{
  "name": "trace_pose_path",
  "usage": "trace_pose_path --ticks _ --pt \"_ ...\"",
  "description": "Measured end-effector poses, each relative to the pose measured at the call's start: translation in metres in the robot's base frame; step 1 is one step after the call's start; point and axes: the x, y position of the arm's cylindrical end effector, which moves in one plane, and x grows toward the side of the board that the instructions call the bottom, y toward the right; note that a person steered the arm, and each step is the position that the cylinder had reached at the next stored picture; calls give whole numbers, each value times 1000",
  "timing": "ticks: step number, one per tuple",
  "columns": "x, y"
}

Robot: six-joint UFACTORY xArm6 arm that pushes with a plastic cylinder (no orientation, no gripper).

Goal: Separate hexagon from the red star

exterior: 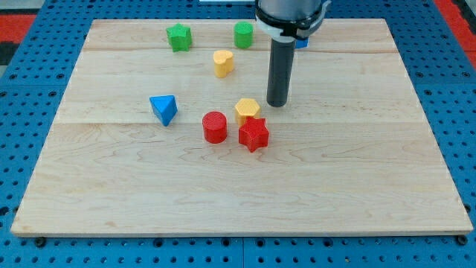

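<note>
Bright, even overhead light; colours saturated. Counter pale, mild sheen, no hard glare. Short soft shadows hug each block, e.g. under red star and blue block. Rod casts faint shadow at my tip. Focus sharp throughout; slight softness at top edge.

Pale matt wooden board — blue perforated surface beneath

Red cylinder, blue triangle, yellow heart, green star, green cylinder on wooden board.
</note>
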Motion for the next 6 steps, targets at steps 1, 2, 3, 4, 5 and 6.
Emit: trace_pose_path --ticks 1,2,3,4,5,6 --pt "28 5" --pt "34 -12" --pt "25 -41" --pt "-2 -43" --pt "-19 -38" --pt "20 4"
